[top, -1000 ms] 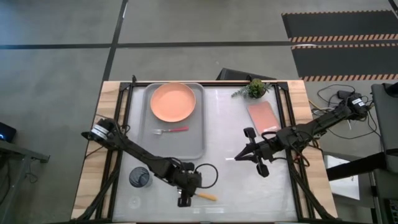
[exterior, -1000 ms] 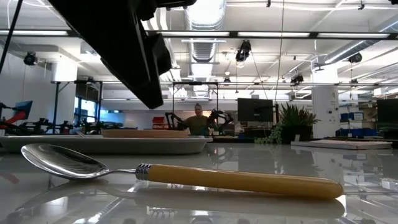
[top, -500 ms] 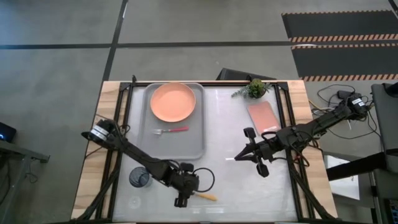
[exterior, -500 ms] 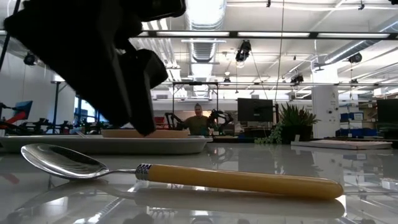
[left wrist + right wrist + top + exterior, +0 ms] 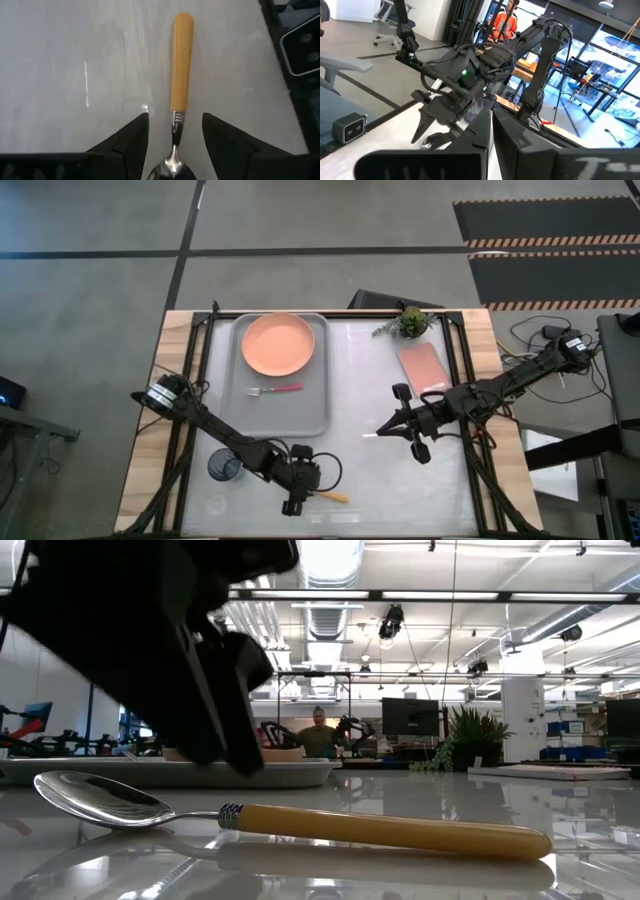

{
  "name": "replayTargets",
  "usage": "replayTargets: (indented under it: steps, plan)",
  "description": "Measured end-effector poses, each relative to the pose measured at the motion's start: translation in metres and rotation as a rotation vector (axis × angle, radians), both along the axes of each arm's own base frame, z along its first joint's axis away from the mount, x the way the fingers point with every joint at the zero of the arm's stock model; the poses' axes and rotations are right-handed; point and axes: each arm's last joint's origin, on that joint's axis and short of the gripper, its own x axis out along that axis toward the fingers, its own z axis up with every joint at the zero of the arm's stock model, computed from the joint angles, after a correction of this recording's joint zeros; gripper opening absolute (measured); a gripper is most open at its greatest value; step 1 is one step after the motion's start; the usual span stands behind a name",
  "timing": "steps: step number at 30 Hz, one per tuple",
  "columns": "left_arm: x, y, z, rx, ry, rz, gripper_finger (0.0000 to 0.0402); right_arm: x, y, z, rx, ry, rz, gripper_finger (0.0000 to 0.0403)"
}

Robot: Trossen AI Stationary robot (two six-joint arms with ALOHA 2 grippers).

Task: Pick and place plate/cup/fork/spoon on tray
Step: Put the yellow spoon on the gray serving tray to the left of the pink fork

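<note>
The spoon point(image 5: 300, 822), with a silver bowl and an orange-yellow handle point(image 5: 181, 60), lies flat on the table near its front edge. My left gripper point(image 5: 175, 122) is open just above it, pointing down, one finger on either side of the spoon's neck and apart from it. In the high view this gripper point(image 5: 298, 492) covers the spoon's bowl. The plate point(image 5: 277, 344) and the fork point(image 5: 275, 390) lie in the tray point(image 5: 318, 405). The cup point(image 5: 224, 467) stands on the table near the left front. My right gripper point(image 5: 382, 432) is shut and empty, at the table's middle right.
A pink rectangular slab point(image 5: 422, 366) and a small plant point(image 5: 408, 322) sit at the far right. A person shows in the room beyond the table point(image 5: 318, 732). Bare table lies between the two grippers and to the right of the spoon.
My left gripper has come down toward the spoon. In the low view its dark fingers now reach down close to the spoon's bowl. The spoon has not moved.
</note>
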Motion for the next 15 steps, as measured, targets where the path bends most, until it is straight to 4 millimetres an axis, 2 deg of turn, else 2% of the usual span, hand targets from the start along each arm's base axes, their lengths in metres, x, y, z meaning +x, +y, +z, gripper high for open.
replayTargets:
  steps: [5,15]
  plan:
    - [0.008,-0.005,-0.013,0.022,-0.011,-0.009,0.0166,0.0,0.0,0.0,-0.006,-0.001,0.0,0.0009]
    - [0.004,0.001,-0.025,0.119,-0.021,0.02,0.0166,0.0,0.0,0.0,-0.025,-0.01,0.0,0.0009]
